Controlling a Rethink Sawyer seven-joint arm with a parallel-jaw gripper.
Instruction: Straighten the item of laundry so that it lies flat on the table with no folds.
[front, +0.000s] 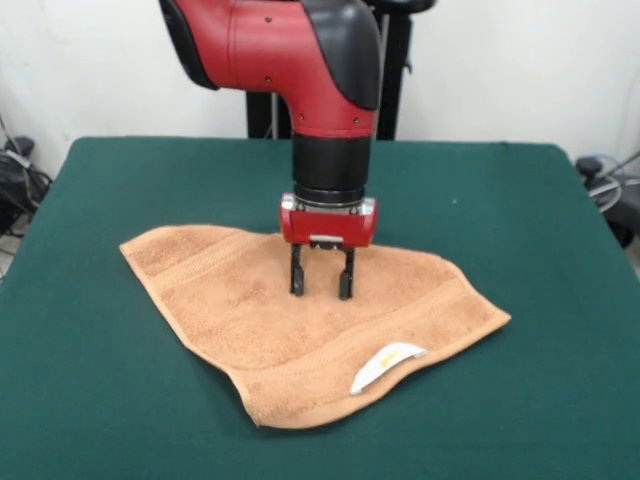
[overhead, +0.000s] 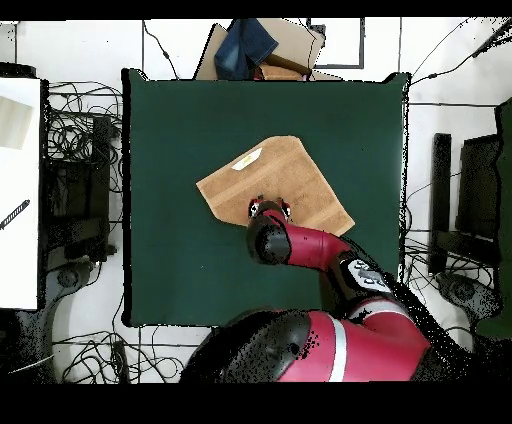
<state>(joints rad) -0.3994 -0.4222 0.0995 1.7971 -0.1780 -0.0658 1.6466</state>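
**Inspector:** Position of the towel (front: 315, 325)?

**Assistant:** Spread on the green worktop (front: 90, 400), about the centre in the front view. From overhead the towel (overhead: 277, 185) sits just past centre toward 1 o'clock, turned so its corners point roughly to 12, 4, 8 and 9.

**Inspector:** Condition of the cloth?

**Assistant:** Mostly flat, single layer as far as can be seen. The outline is irregular rather than a clean rectangle. In the front view the corner at 7 o'clock looks slightly curled, and the edge at 10 o'clock is rounded. Band stripes run near both ends. A white label (front: 386, 365) with a yellow mark lies at the edge toward 5 o'clock; overhead the label (overhead: 246, 159) shows at the towel's 10 o'clock edge.

**Inspector:** The hand?

**Assistant:** The hand (front: 321, 286) points straight down over the towel's middle, toward its 12 o'clock edge. Its two black fingers (front: 297, 272) stand apart, nothing between them. The tips are at the cloth surface; whether they press into it cannot be told.

**Inspector:** Overhead confirmation?

**Assistant:** The arm (overhead: 300, 245) covers the hand there, reaching in from 5 o'clock over the towel's 6 o'clock edge.
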